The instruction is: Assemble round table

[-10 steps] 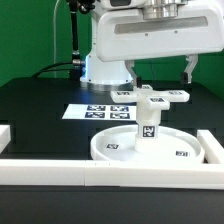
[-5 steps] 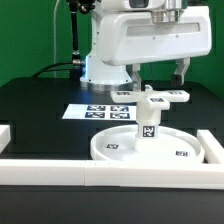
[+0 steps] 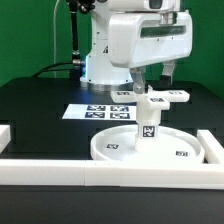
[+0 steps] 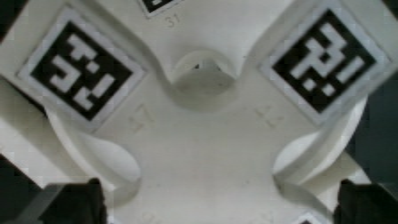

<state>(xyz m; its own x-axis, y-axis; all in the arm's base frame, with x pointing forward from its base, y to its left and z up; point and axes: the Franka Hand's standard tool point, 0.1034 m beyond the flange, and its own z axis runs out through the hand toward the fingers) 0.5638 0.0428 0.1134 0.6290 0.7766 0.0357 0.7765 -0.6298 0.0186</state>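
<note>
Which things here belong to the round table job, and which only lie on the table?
For the job:
disc
post, upright on the disc
foot piece, on top of the post
gripper, above the foot piece
rails, bracing the disc

Only lying there:
marker board

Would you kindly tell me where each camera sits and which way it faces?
Exterior view: off the arm, low at table level, facing the round disc, post and foot piece; robot's white base and gripper show.
Wrist view: on the wrist, looking closely down onto the foot piece; dark fingertips show.
Shared: the foot piece.
</note>
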